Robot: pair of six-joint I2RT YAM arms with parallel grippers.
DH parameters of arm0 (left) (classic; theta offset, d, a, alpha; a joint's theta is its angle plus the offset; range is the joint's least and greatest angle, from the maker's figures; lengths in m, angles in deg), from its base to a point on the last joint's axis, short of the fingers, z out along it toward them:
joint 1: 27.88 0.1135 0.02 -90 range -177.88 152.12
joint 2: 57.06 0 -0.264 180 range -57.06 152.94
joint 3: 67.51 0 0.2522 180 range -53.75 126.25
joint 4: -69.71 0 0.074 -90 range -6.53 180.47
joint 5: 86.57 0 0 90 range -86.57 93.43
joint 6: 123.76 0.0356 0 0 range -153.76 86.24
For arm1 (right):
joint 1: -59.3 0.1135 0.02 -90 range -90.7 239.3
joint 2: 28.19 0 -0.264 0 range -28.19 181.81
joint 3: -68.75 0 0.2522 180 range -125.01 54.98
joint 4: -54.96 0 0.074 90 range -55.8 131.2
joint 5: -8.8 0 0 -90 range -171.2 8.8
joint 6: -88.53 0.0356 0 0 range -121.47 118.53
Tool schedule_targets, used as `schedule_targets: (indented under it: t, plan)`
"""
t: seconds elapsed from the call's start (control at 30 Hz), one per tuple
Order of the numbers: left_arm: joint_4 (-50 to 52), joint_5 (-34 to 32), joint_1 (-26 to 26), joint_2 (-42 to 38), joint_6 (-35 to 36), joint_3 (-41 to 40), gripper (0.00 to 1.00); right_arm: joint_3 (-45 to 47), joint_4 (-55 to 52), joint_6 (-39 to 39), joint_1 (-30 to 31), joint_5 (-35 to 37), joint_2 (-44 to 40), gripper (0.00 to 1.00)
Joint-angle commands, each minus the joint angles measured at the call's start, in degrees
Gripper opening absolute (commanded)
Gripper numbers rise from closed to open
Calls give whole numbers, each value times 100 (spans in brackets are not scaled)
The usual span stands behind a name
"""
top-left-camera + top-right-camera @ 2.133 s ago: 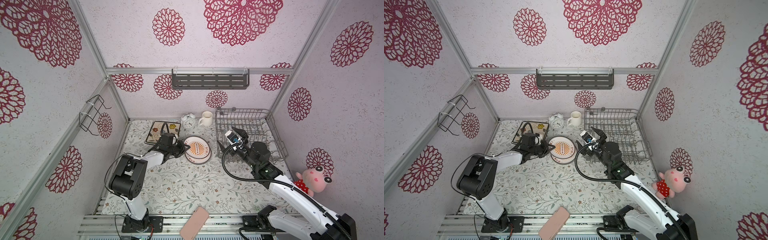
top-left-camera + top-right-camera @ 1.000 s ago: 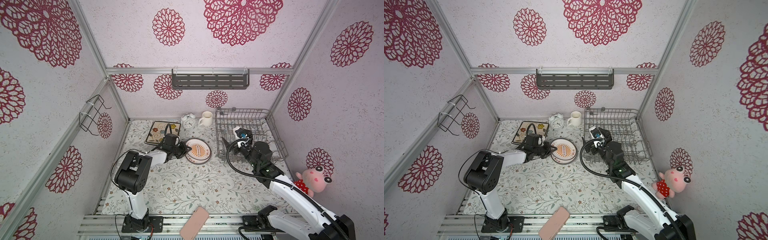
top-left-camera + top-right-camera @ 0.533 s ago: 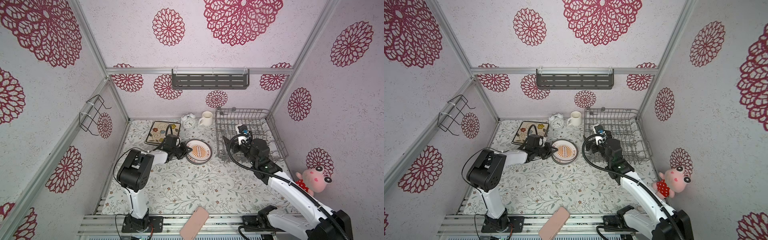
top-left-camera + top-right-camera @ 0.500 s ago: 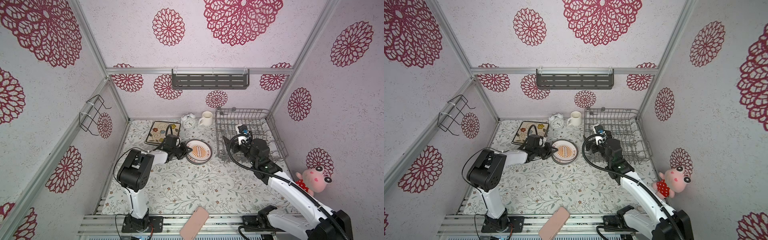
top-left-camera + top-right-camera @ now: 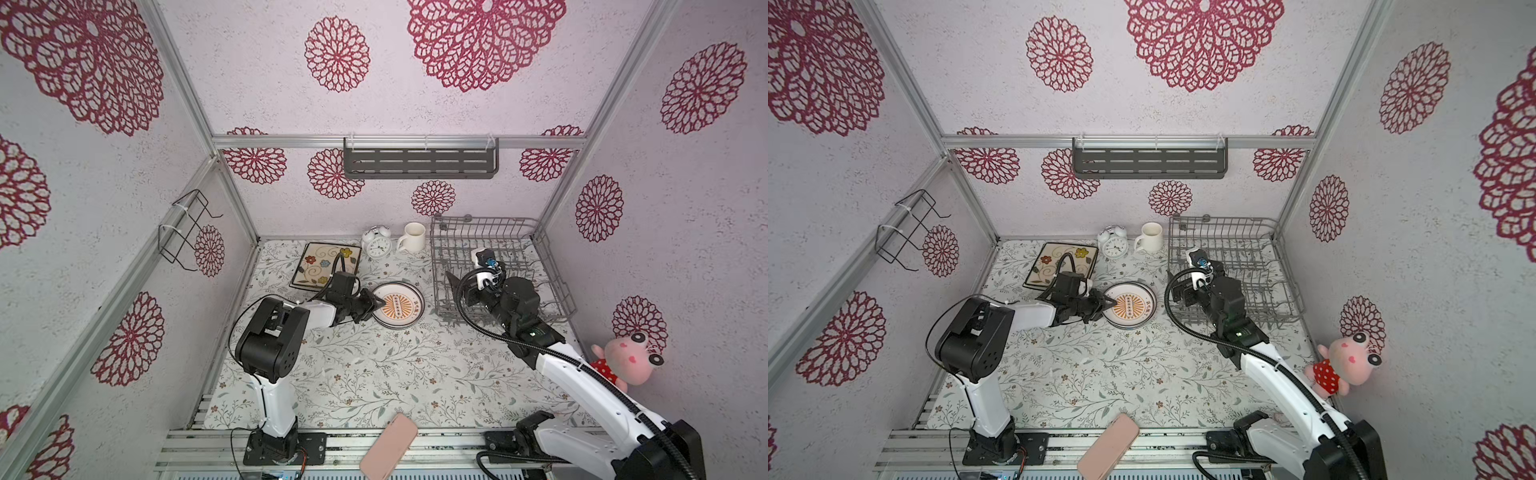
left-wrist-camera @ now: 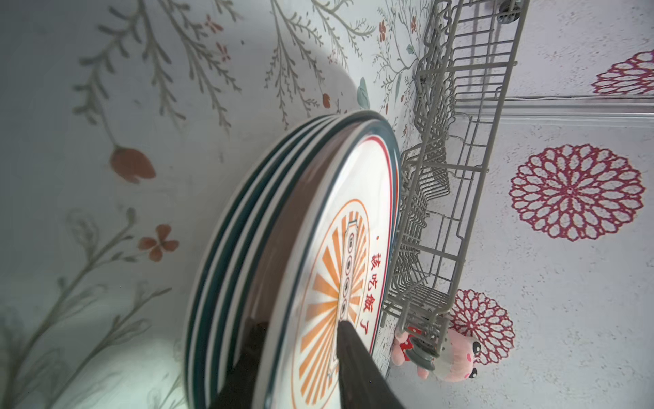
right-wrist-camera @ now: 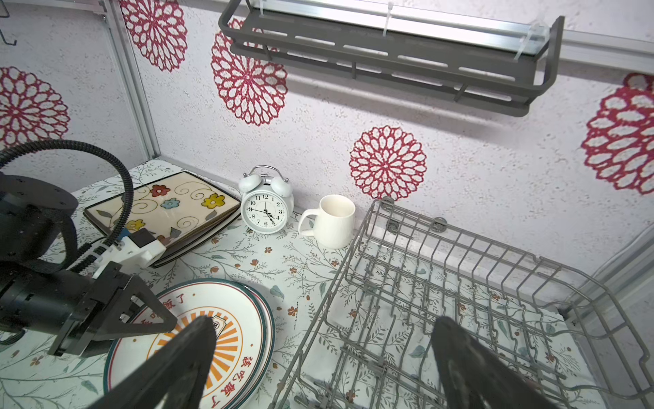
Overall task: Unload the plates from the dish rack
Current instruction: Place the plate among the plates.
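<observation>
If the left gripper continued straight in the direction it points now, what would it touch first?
Probably the top round plate: the left gripper has one finger above its rim and one below, so the rim would reach the gripper's base. Farther along that line stands the dish rack.

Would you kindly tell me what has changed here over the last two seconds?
The left gripper moved down, settling the top round plate onto the stack; its fingers straddle the rim, release unclear. The right gripper, open and empty, shifted from the dish rack's left edge farther over it. Square plate, clock, mug and rack stayed put.
</observation>
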Motion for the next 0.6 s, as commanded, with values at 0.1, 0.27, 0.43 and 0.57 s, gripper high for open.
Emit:
schedule_targets:
  t: [0.1, 0.27, 0.43, 0.57]
  plan:
    - [658, -142, -34, 71, 219, 120, 73, -155, 153, -128, -57, 66, 62, 99]
    - [1363, -452, -33, -94, 478, 274, 97, -114, 143, -78, -73, 63, 47, 99]
    - [1824, -475, -36, -143, 612, 507, 97, -111, 157, -71, -96, 75, 65, 99]
    - [2683, -707, -61, -202, 955, 927, 98, -103, 143, -76, -102, 87, 73, 99]
